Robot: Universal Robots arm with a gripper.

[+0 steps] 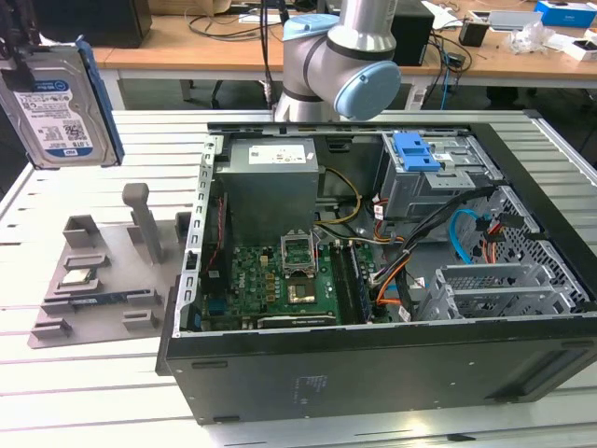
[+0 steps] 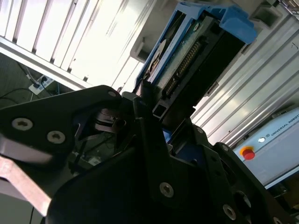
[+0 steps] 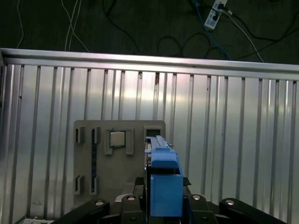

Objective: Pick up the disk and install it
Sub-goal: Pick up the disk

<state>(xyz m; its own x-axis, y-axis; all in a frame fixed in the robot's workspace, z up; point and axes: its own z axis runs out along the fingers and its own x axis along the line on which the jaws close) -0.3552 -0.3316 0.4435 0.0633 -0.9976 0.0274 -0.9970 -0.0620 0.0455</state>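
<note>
Exterior view: slatted worktop (image 1: 103, 401) carries an open black case (image 1: 373, 383), with a grey tray (image 1: 93, 280) beside it on this view's left. Disk (image 1: 58, 107) is held upright above the tray, label to camera, well apart from the case. Second wrist view: jaws clenched on the disk (image 2: 187, 51).

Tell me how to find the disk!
Start at the open computer case on the slatted table. Toward the exterior view's left, above the grey tray, the claw holds the disk in the air. It alone is a silver slab with a white-and-blue label and blue rails.
</note>
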